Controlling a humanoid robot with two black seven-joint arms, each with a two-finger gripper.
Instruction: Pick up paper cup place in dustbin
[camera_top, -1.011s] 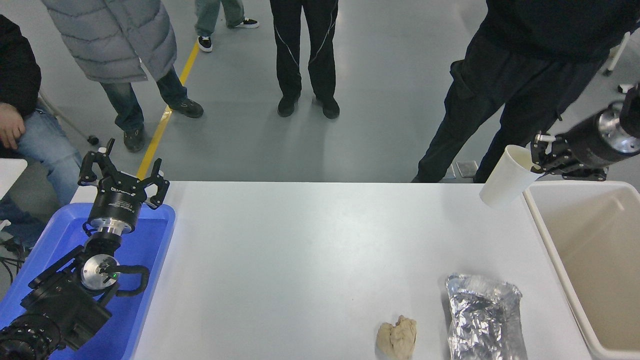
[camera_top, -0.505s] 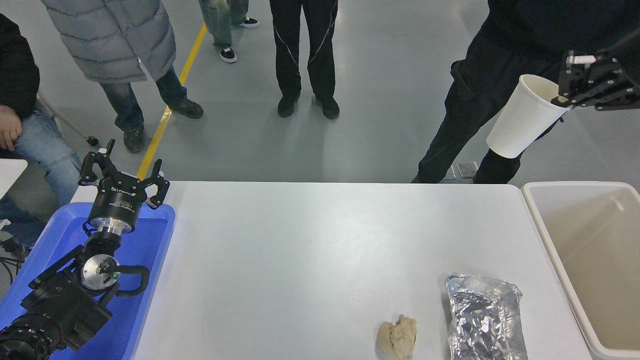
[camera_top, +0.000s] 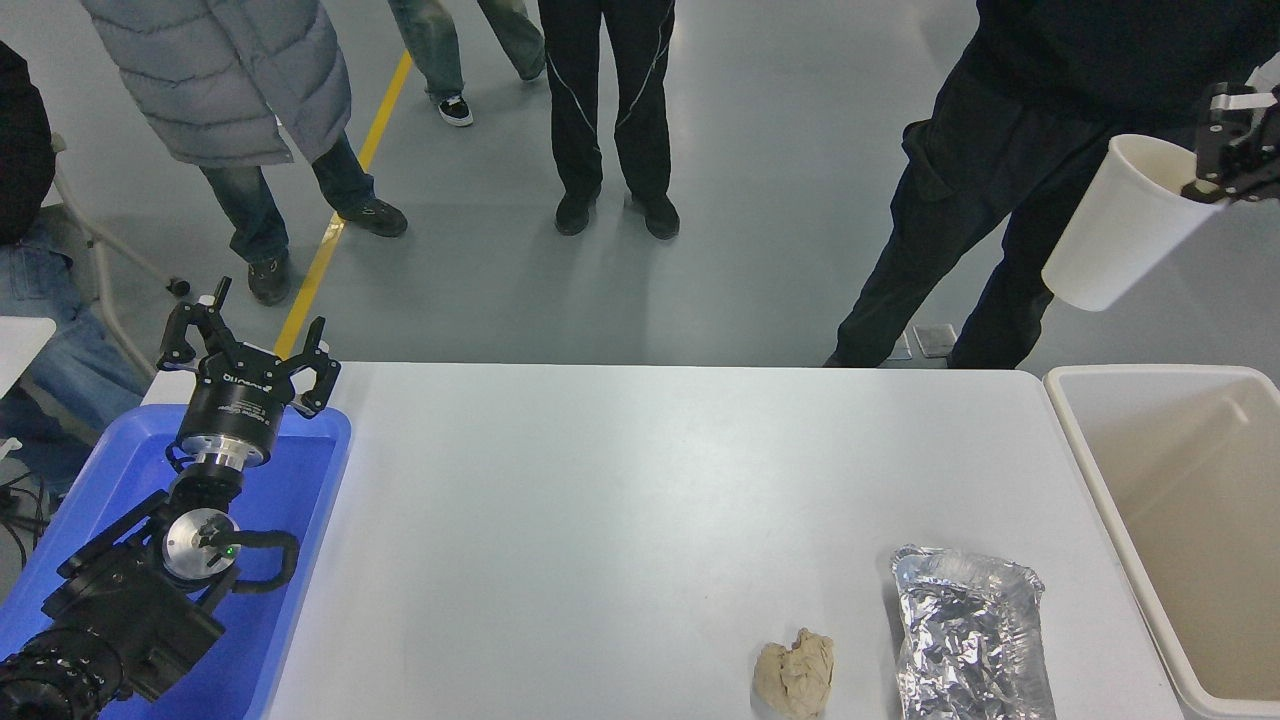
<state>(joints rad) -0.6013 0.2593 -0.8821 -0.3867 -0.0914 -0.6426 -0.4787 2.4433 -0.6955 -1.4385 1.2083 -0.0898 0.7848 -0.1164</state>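
Observation:
My right gripper comes in at the upper right edge and is shut on the rim of the white paper cup. The cup hangs tilted, bottom toward the lower left, high in the air above the far left corner of the beige dustbin, which stands at the table's right end with nothing visible inside it. My left gripper is parked at the lower left above the blue tray, fingers open.
A crinkled silver foil container and a crumpled beige paper wad lie on the white table near its front right. A blue tray is at the left. Several people stand beyond the table's far edge.
My right gripper has carried the paper cup up from the dustbin's rim and then further right, toward the picture's edge. A person at the far side has walked on. The left arm has not moved.

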